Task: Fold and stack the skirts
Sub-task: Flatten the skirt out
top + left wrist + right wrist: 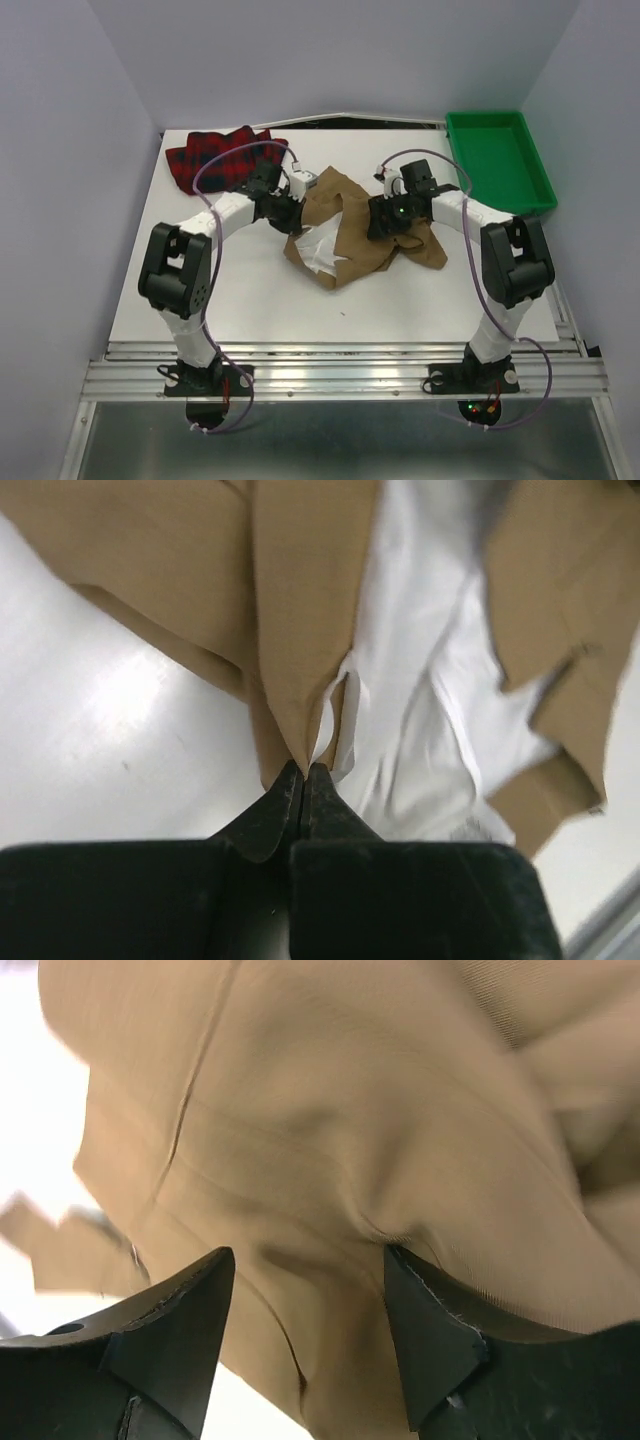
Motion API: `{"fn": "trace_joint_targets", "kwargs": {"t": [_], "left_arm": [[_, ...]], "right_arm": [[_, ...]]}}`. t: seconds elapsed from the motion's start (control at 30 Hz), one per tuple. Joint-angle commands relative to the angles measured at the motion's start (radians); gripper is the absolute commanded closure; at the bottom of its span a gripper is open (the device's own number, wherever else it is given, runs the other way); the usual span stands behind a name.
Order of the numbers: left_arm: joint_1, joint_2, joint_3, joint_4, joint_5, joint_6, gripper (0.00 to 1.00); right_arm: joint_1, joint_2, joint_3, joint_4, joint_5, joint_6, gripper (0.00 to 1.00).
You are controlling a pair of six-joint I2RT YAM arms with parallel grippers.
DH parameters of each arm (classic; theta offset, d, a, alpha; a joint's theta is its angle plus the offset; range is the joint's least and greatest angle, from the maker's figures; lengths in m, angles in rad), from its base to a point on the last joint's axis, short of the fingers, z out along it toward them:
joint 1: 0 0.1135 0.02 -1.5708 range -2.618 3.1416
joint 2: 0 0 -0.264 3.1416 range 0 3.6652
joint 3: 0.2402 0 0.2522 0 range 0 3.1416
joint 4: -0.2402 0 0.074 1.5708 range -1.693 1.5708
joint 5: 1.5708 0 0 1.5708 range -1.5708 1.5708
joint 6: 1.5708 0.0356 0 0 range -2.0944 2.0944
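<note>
The tan-brown skirt (345, 225) lies crumpled at the table's middle, its white lining (318, 250) turned out at the near left. My left gripper (296, 215) is at its left edge, shut on a pointed fold of tan skirt (300, 610) beside the lining (420, 680); the jaws meet at the left gripper's tips (303, 768). My right gripper (385, 228) presses down on the skirt's right part. In the right wrist view the right gripper (308, 1260) stands open, with tan skirt (380, 1110) bulging between the fingers. The red plaid skirt (222, 158) lies bunched at the far left corner.
A green plastic tray (458, 150) stands at the far right corner of the white table (250, 300). Grey walls close in the left, right and back. Both arms' cables loop above the cloth.
</note>
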Motion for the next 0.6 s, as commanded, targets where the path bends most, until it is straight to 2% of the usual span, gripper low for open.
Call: {"fn": "trace_joint_targets", "kwargs": {"t": [0.0, 0.13, 0.23, 0.3, 0.37, 0.47, 0.57], "left_arm": [[-0.006, -0.258, -0.135, 0.082, 0.059, -0.095, 1.0], [-0.018, -0.344, -0.238, 0.142, 0.112, -0.175, 1.0], [-0.021, -0.361, -0.247, 0.159, 0.141, -0.201, 1.0], [-0.024, -0.349, -0.237, 0.165, 0.184, -0.21, 1.0], [-0.029, -0.329, -0.232, 0.17, 0.216, -0.218, 1.0], [-0.037, -0.286, -0.235, 0.183, 0.281, -0.224, 1.0], [-0.037, -0.277, -0.261, 0.22, 0.313, -0.232, 1.0]], "right_arm": [[-0.016, 0.085, 0.203, 0.076, 0.105, -0.037, 0.33], [-0.016, 0.106, 0.341, 0.04, 0.052, 0.06, 0.34], [-0.016, 0.012, 0.303, 0.036, -0.025, 0.15, 0.32], [-0.016, -0.072, 0.227, 0.053, -0.061, 0.239, 0.25], [-0.007, -0.118, 0.171, 0.07, -0.077, 0.256, 0.25], [0.066, -0.161, 0.098, 0.073, -0.023, 0.224, 0.29], [0.168, -0.158, 0.048, 0.081, 0.105, 0.18, 0.34]]}}
